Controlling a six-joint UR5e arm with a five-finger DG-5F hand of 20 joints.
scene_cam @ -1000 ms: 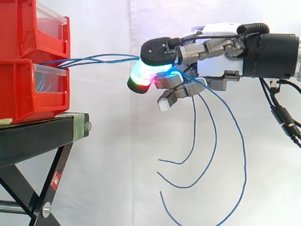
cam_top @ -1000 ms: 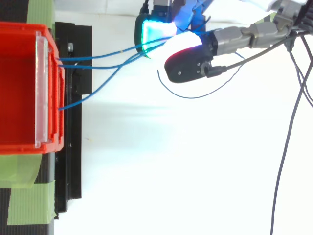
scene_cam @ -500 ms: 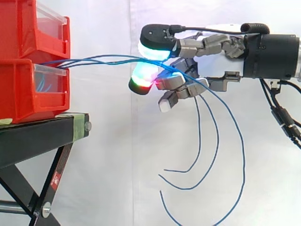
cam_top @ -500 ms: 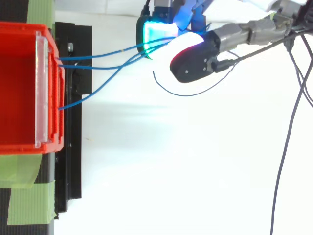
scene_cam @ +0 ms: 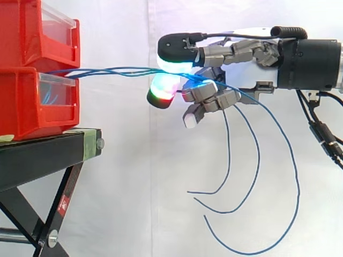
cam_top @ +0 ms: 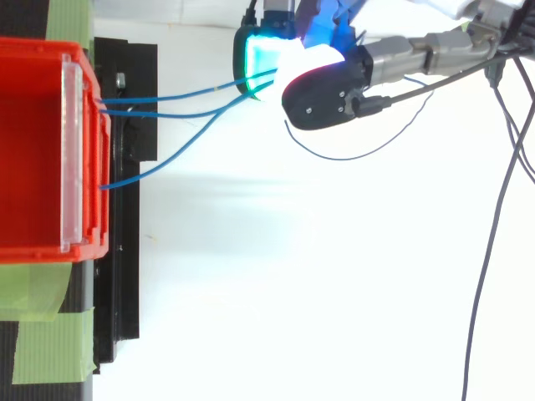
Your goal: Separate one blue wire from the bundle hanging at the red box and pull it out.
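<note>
Bins of red plastic sit stacked in two tiers on a black metal stand (scene_cam: 43, 155) at the left, before a white curtain (scene_cam: 134, 187). The upper red bin (scene_cam: 21, 32) has a clear plastic front panel (scene_cam: 59, 19); what lies behind that panel cannot be made out, and from above the bin's red inner floor (cam_top: 33, 150) shows. The lower red bin (scene_cam: 21, 101) has a clear panel of its own (scene_cam: 56, 91), and loops of blue wire show behind it.

From the top edge of the lower bin, the thin blue wires (scene_cam: 118, 70) run rightward almost level to the hand (scene_cam: 236, 51). In the top view, three strands leave the bin front at separate spots (cam_top: 167, 98), one well apart from the other two, and they meet at the hand (cam_top: 322, 96).

The hand's fingers are curled around the bundle. The wires pass between the upper pad (scene_cam: 174, 64), glowing white and cyan, and a lower pad (scene_cam: 162, 91), glowing red and green. Below the hand, three loose tails hang down in long curves and end free in the air.

Strips of green tape (cam_top: 46, 342) lie on the stand at the left.
</note>
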